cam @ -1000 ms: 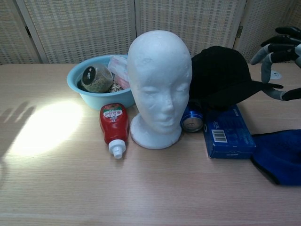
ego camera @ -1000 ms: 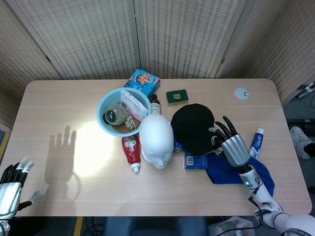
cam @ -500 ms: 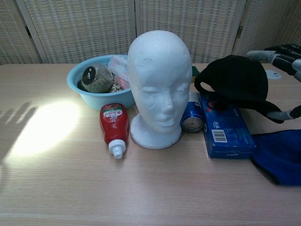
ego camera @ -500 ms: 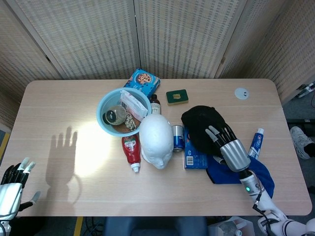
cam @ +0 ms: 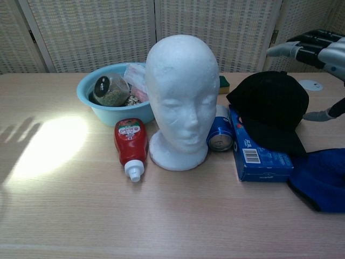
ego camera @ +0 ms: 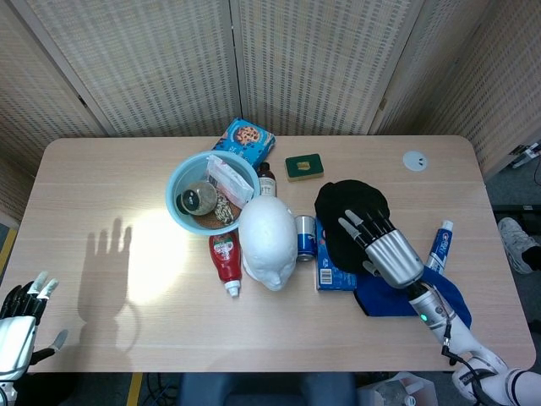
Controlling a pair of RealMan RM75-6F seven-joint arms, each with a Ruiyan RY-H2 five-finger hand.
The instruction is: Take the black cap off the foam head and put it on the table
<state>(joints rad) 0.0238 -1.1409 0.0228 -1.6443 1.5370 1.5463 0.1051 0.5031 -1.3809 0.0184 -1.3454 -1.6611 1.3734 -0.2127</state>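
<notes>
Nearest the robot, the front strip of the desk (ego camera: 127, 338) is bare wood edge to edge, w/ the widest open room on the left half. The left robot hand (ego camera: 19, 317) sits at the front-left corner, off the desk edge, fingers apart, holding nothing.

Front right: 1 blue cloth (cam: 321, 178) lies flat near the right edge, partly under the right arm in the head view. Just left of it, 1 blue box (cam: 259, 151) w/ a barcode.

The black cap (cam: 272, 108) is off the foam head (cam: 180, 97); it rests partly on the blue box and partly on the desk, brim toward the front. The right robot hand (ego camera: 380, 245) hovers over the cap w/ fingers spread, released; chest view shows the fingers (cam: 302, 47) above the cap, thumb out to the side, not gripping it.

Middle row: foam head upright at centre, bare. 1 blue can (cam: 220, 135) on its side between head and box, touching the box. 1 red ketchup bottle (cam: 131, 147) lies cap-forward just left of the head. 1 toothpaste tube (ego camera: 439, 245) near the right edge.

Behind: 1 light-blue bowl (ego camera: 182, 182) holding a jar and packets; 1 dark small bottle (ego camera: 266, 179) beside it; 1 green sponge-like block (ego camera: 303, 167); 1 blue cookie pack (ego camera: 243, 137) near the back edge. 1 small white disc (ego camera: 414, 160) at back right, well apart from the rest.
</notes>
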